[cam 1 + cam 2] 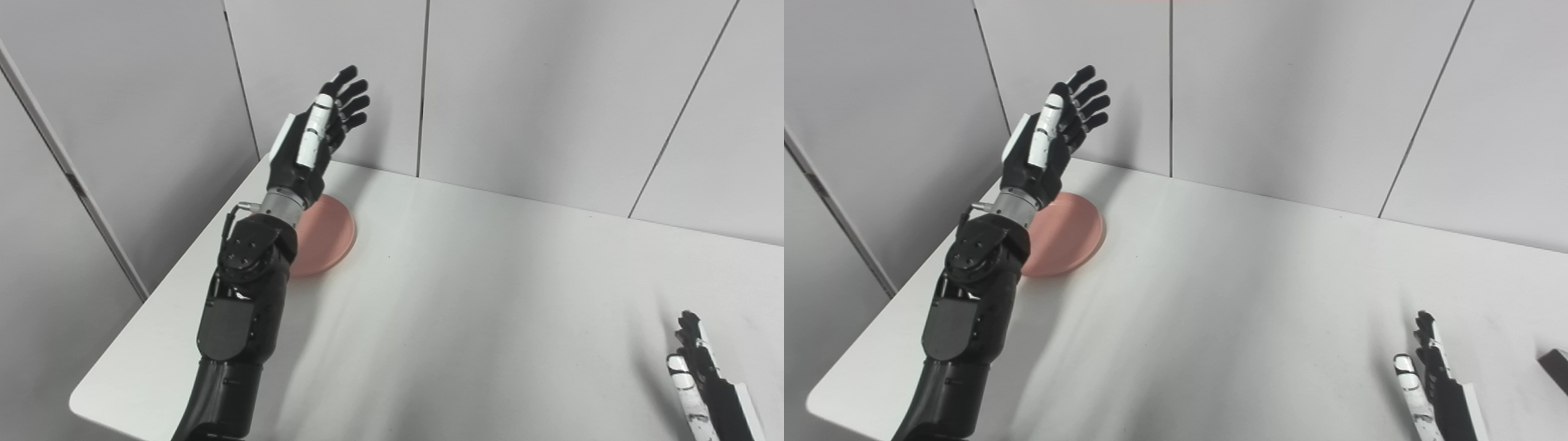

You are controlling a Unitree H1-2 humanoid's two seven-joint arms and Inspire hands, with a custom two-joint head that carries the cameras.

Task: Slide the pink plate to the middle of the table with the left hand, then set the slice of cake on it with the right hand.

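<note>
1. While the left robot hand [315,138] is raised above the far left corner of the white surface [465,294], its fingers are spread apart and it holds nothing.
2. Its palm is turned to the side, and the fingertips point up toward the grey wall panels [527,92] behind the surface.
3. Under the wrist of this arm lies the pink plate [327,236], flat on the surface, near the left edge and the far corner.
4. Part of the plate on its left side is hidden by the black forearm [242,306], which comes up from the bottom edge of the view.
5. As far as I can see, the left robot hand does not touch the plate; it is higher than the plate.
6. At the bottom right the right robot hand [1433,380] stays low over the surface, with its fingers straight and pointing forward, open and empty.
7. Only in the right eye view, a dark object [1557,366] shows at the right border, just beside the right robot hand; it is cut by the picture edge, so I cannot tell if it is the slice of cake.
8. The two robot hands are well apart from each other.
</note>
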